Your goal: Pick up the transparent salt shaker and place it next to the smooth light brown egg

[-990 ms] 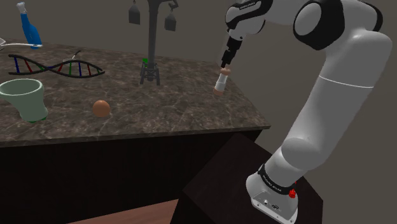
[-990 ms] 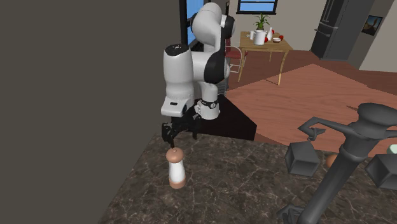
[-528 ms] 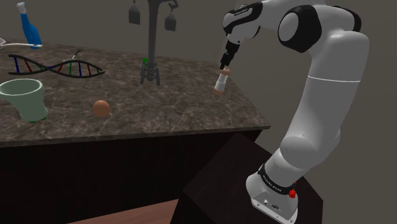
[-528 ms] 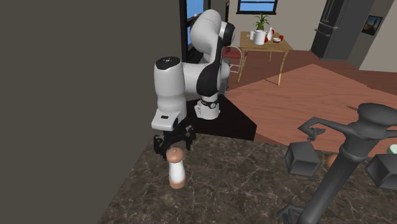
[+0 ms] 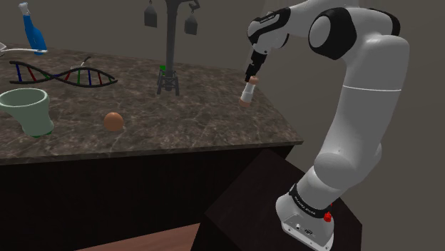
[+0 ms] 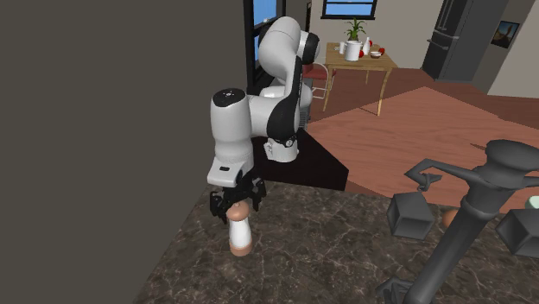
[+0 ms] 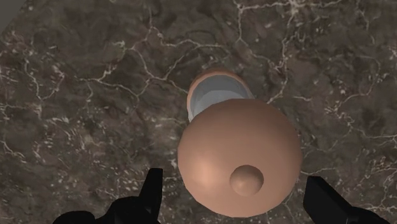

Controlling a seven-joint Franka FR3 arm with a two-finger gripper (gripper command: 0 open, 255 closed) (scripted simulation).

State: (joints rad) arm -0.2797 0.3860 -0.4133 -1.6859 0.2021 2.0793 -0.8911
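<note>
Dark marble counter [image 5: 200, 121]; grey wall [image 6: 104, 129]; wood floor [image 6: 406, 121]; window [image 6: 341, 7]; small table [image 6: 358, 67]

The gripper [image 6: 237, 205] has come down from above the shaker [image 6: 240, 235] to its top, jaws apart on either side, as the arm [image 5: 364, 107] folded toward the shoulder view's left.

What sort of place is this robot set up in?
Likely a home kitchen: a dark stone-look counter holding a shaker and an egg, with a small dining table and potted plant beyond.
</note>
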